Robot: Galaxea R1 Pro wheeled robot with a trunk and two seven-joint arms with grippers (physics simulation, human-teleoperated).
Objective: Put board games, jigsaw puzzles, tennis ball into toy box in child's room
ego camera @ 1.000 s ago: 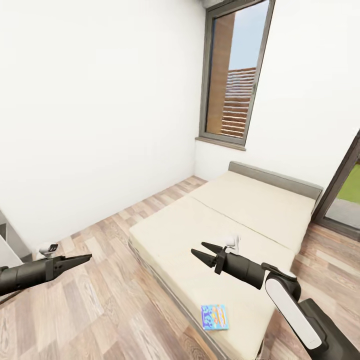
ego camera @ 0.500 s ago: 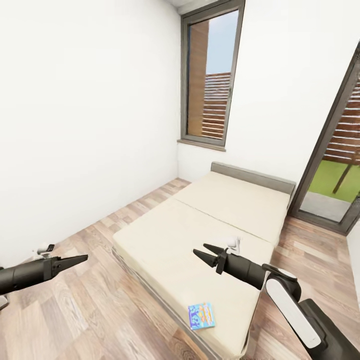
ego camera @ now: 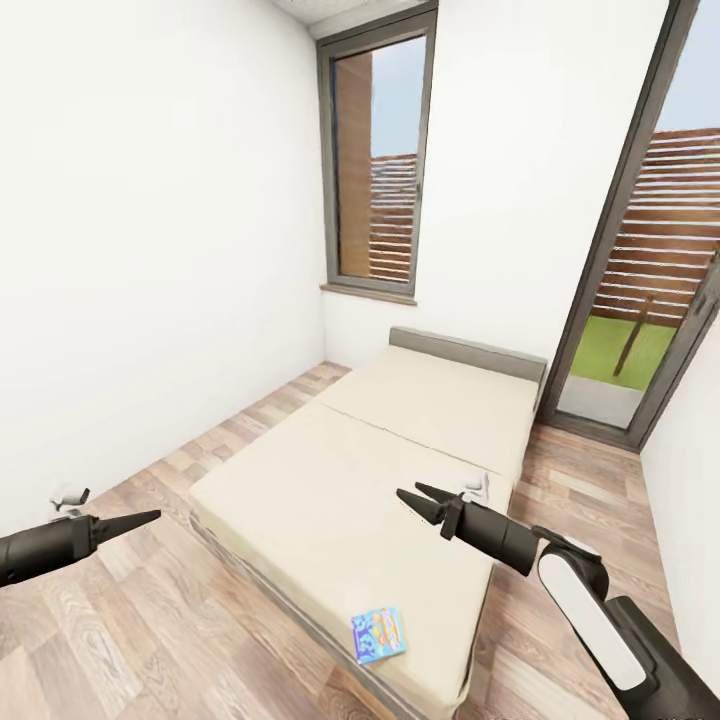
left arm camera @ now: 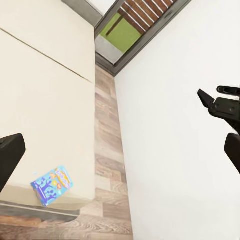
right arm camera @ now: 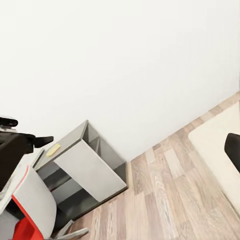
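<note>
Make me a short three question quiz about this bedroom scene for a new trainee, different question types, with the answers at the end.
1. True or false: the blue board game lies near the foot corner of the bed.
2. Multiple choice: the right gripper is A) shut on the board game, B) open and empty above the bed, C) resting on the floor.
3. Fill in: the left gripper hangs over the wooden ____.

Key: 1 true; 2 B; 3 floor.
</note>
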